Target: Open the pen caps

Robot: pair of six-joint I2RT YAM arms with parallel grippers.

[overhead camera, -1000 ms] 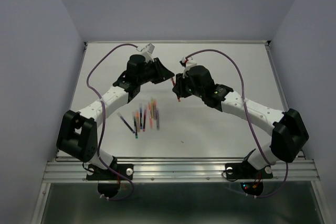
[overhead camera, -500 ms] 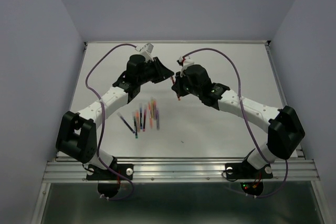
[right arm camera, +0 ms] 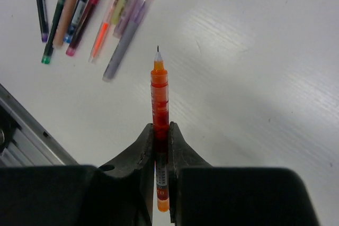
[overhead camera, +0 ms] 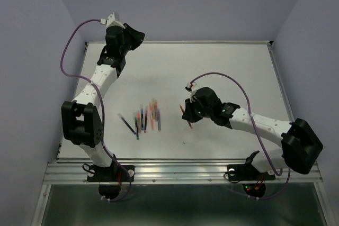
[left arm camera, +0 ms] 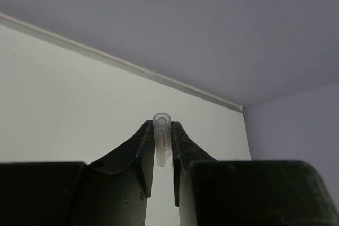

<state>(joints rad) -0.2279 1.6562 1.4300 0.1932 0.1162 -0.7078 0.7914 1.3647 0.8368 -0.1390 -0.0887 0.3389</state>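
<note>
My left gripper (left arm camera: 161,130) is shut on a clear pale pen cap (left arm camera: 161,140), held high over the far left of the white table; the gripper also shows in the top view (overhead camera: 139,36). My right gripper (right arm camera: 161,133) is shut on an uncapped red-orange pen (right arm camera: 159,99), tip bare and pointing away, low over the table right of the pile; the pen also shows in the top view (overhead camera: 185,116). Several capped pens (overhead camera: 144,117) in mixed colours lie in a loose pile left of centre; they show at the top left of the right wrist view (right arm camera: 90,9).
A raised rim (overhead camera: 175,42) runs along the table's far edge, with purple walls behind and beside it. A metal rail (overhead camera: 180,172) lies along the near edge by the arm bases. A purple cable (overhead camera: 235,86) loops over the right arm.
The two grippers, close together at the table's middle before, have parted. My left arm swung up to the far left corner with the cap. My right arm came down toward the near side with the pen.
</note>
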